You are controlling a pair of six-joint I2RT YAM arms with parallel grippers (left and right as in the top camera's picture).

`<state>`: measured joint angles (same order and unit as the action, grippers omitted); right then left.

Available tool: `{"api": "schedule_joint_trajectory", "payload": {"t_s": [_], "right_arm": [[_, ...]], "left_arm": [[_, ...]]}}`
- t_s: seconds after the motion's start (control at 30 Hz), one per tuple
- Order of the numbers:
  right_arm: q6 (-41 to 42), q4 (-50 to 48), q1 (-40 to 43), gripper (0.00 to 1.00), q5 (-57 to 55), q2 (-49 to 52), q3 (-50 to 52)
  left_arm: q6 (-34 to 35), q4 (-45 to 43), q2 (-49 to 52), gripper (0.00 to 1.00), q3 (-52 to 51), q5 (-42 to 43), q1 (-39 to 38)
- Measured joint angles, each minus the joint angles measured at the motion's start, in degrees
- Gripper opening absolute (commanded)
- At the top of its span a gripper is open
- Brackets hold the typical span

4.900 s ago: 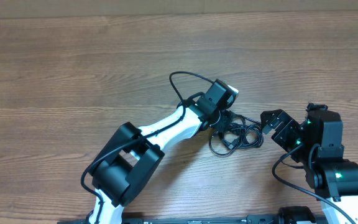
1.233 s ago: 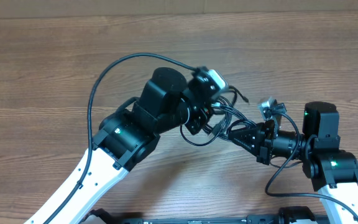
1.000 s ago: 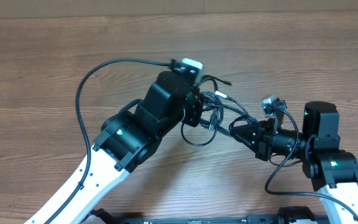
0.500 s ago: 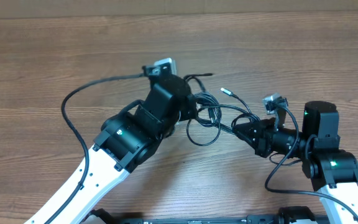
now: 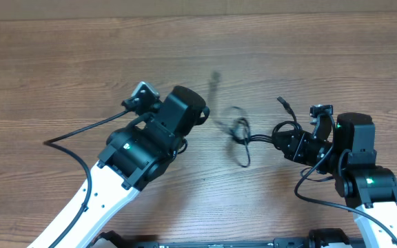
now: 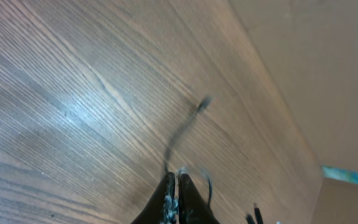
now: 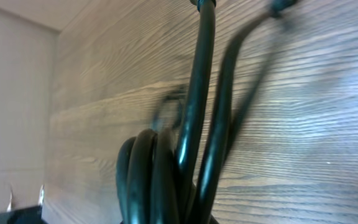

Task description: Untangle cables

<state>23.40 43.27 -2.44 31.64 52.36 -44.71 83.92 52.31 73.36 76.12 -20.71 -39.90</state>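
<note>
**A:** What surrounds the arms, and does anything block the view?

**B:** From above, a brown wooden table (image 5: pixel 81 48) fills the scene. A thick black arm wire (image 5: pixel 81 131) trails from the left arm out to the left across the wood. A dark rail (image 5: pixel 219 242) runs along the near edge. The left arm's bulky black wrist covers its own fingers from overhead.

**A:** Where are the cables?

**B:** The cables (image 5: pixel 240 132) form a small dark knot of loops right of centre, between the two arms. Strands run right from the knot into the right gripper (image 5: pixel 286 141), which is clamped on the bunch. One plug end (image 5: pixel 281 102) pokes toward the far side, just beyond that gripper.

**A:** And the left gripper?

**B:** Its wrist view shows the left gripper (image 6: pixel 174 186) with fingers pressed together. A thin smeared strand starts right at the tips and runs away to a small plug. I cannot tell whether it is pinched.

**A:** What is hard to make out?

**B:** Blur smears the strand left of the knot. I cannot tell whether the knot rests on the wood. The right wrist view is crowded by out-of-focus cords, and its fingers are cut off.

**A:** The room?

**B:** The wood grain shows a soft sheen. A plain beige panel (image 6: pixel 316 62) rises past the far edge, with a teal strip (image 6: pixel 350 177) low on it.
</note>
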Motion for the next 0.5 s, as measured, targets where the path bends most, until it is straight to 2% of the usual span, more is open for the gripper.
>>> {"api": "schedule_joint_trajectory", "payload": {"t_s": [0.03,0.17,0.27,0.3,0.37,0.4,0.47,0.5], "right_arm": [[0.39,0.00,0.04,0.04,-0.57,0.00,0.00],[1.29,0.02,0.15,0.04,-1.66,0.00,0.00],[1.51,0.00,0.15,0.04,-1.90,0.00,0.00],[1.49,0.00,0.15,0.04,-1.90,0.00,0.00],[1.44,0.00,0.15,0.04,-1.88,0.00,0.00],[1.09,-0.04,0.15,0.04,-1.81,0.00,0.00],[-0.44,-0.24,0.15,0.04,-0.90,0.00,-0.02],[-1.42,-0.48,0.15,0.04,-0.22,0.00,0.00]], "left_arm": [[0.07,-0.02,-0.15,0.06,0.00,-0.39,0.04],[-2.14,-0.04,-0.28,0.26,0.00,-1.36,0.04],[-7.21,-0.02,-0.28,0.33,0.00,-1.88,0.04],[-9.38,-0.02,-0.28,0.31,0.00,-1.95,0.04],[-14.56,-0.02,-0.28,0.15,0.00,-2.05,0.04],[-17.11,-0.02,-0.28,0.13,0.00,-1.95,0.04],[-23.32,0.04,-0.28,0.18,0.00,-1.44,0.04],[-25.68,0.04,-0.28,0.26,0.00,-1.03,0.04]]}}
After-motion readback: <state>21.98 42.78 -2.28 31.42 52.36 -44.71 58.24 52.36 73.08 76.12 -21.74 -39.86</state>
